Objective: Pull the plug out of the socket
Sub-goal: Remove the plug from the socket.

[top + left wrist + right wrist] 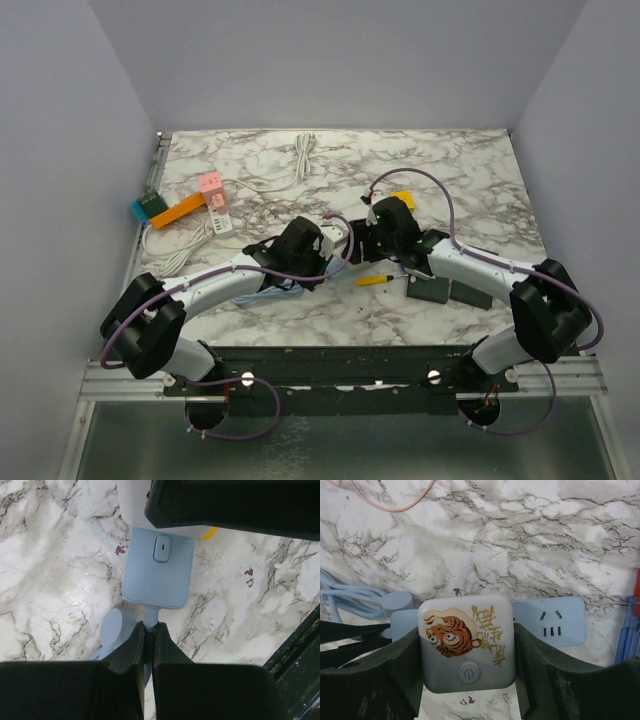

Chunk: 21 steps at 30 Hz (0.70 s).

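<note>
A light blue power strip lies flat on the marble table. A white plug block with a tiger picture and a power button sits on its middle. My right gripper is shut on the plug, one finger on each side. My left gripper is shut on the strip's light blue cable, right where it leaves the strip's end. In the top view both grippers, left and right, meet at the table's middle and hide the strip. Whether the pins are seated is hidden.
The coiled blue cable lies beside the left arm. A yellow-handled screwdriver and two grey blocks lie near the right arm. An orange block, a pink block and white cables lie at the back left.
</note>
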{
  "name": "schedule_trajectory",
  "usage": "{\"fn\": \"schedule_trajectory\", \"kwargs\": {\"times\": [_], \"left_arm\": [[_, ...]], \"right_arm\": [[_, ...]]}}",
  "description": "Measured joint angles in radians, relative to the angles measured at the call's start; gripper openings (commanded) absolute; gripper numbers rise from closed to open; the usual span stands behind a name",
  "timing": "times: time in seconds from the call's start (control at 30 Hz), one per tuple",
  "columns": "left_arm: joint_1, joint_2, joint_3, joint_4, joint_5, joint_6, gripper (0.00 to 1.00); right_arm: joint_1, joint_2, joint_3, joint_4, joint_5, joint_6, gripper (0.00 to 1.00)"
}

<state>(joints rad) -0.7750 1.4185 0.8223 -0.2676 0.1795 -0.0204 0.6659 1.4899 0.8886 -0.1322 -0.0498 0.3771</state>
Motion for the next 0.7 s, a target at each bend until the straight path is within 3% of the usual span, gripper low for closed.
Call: {"fn": "schedule_trajectory", "kwargs": {"times": [0.33, 0.7], "left_arm": [[0.000, 0.003, 0.001, 0.009, -0.009, -0.007, 0.00], [0.009, 0.011, 0.001, -0.019, 0.016, -0.039, 0.00]], "right_arm": [[-0.010, -0.002, -0.018, 0.036, -0.017, -0.002, 0.01], [0.142, -0.090, -0.109, 0.087, 0.215, 0.025, 0.01]]}}
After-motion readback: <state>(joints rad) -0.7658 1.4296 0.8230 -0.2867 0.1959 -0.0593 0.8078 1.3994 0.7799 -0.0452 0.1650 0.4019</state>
